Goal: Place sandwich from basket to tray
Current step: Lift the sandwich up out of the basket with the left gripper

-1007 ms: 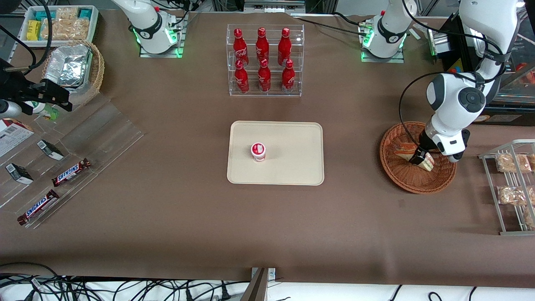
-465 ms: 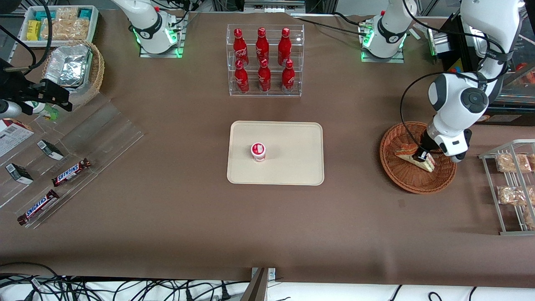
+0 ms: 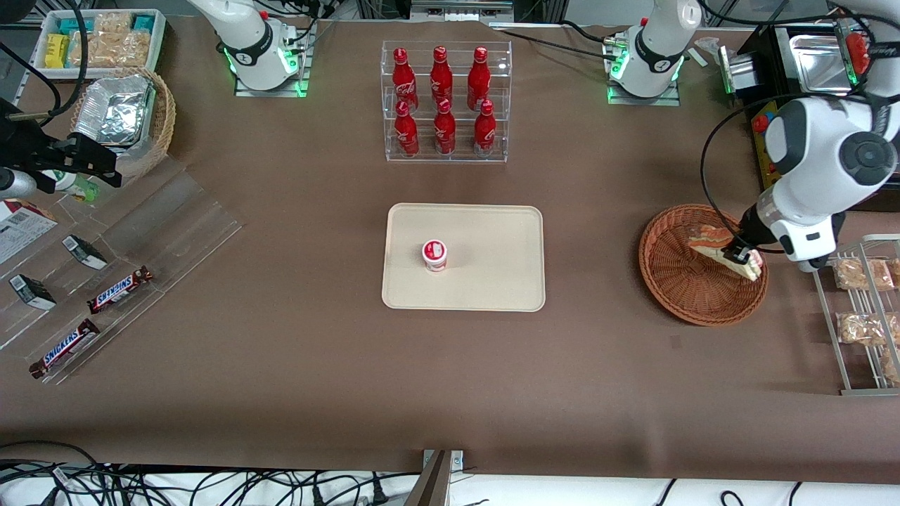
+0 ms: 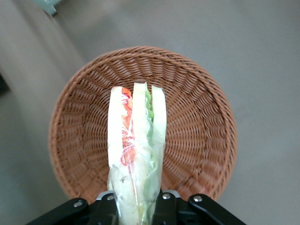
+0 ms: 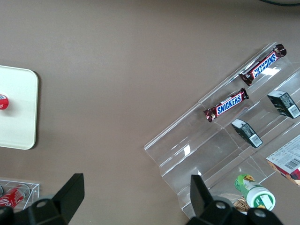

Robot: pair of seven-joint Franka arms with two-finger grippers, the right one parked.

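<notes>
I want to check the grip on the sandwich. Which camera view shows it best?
The left wrist view: the sandwich fills it, clamped in the end effector above the basket. The front view shows it small, partly hidden by the arm. The right wrist view does not show it.

The gripper held the sandwich above the basket, clear of its floor. The tray lay well apart, toward the parked arm's end, with a small cup on it.
</notes>
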